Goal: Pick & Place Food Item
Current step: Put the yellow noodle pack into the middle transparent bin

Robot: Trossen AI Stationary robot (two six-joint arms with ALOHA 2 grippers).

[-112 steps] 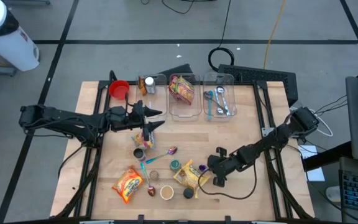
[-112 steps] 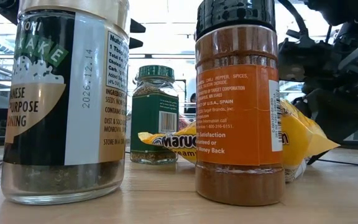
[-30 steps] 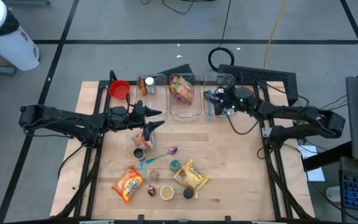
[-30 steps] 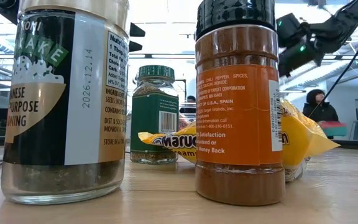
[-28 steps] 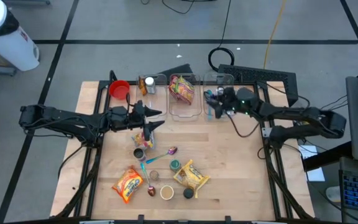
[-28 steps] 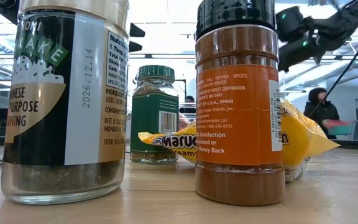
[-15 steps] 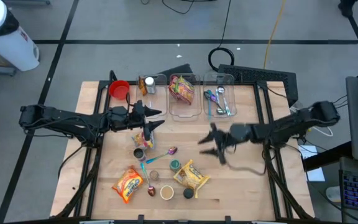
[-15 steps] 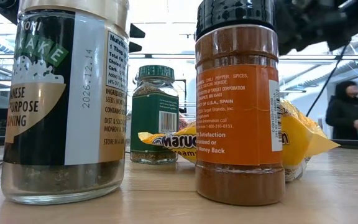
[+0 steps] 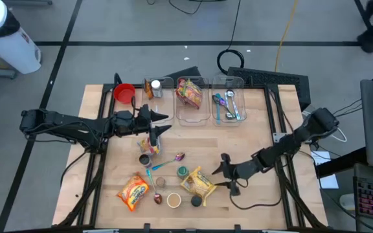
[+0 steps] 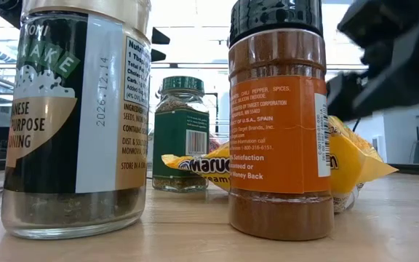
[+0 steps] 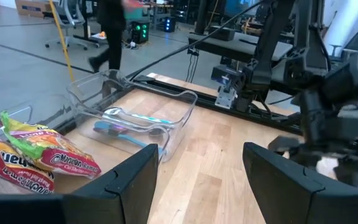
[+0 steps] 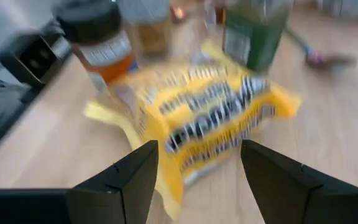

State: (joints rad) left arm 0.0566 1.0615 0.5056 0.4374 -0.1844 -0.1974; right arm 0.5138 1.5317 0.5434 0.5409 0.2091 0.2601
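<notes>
A yellow noodle packet [image 9: 198, 183] lies flat on the table near its front edge, large in the right wrist view [image 12: 210, 118] and behind the orange spice jar in the low view [image 10: 351, 160]. My right gripper [image 9: 220, 173] is open just to the packet's right, fingers pointing at it with nothing between them [image 12: 194, 180]. It shows as a dark blur in the low view [image 10: 391, 65]. A red-and-yellow noodle packet [image 9: 190, 92] lies in the middle clear bin [image 9: 203, 116]. My left gripper [image 9: 162, 123] hangs open over the table's left half [image 11: 197, 180].
A clear bin with utensils [image 9: 228, 107] stands far right, a red bowl [image 9: 124, 92] far left. An orange snack packet [image 9: 133, 191], several spice jars [image 9: 173, 199], a green-lidded jar [image 9: 182, 172] and spoons [image 9: 167, 162] crowd the near middle. Bare wood [image 9: 251, 139] lies right of centre.
My right gripper has left the utensil bin at the far edge, swung toward the table's near edge and come down beside the yellow noodle packet's right side. The packet and the other things have not moved.
</notes>
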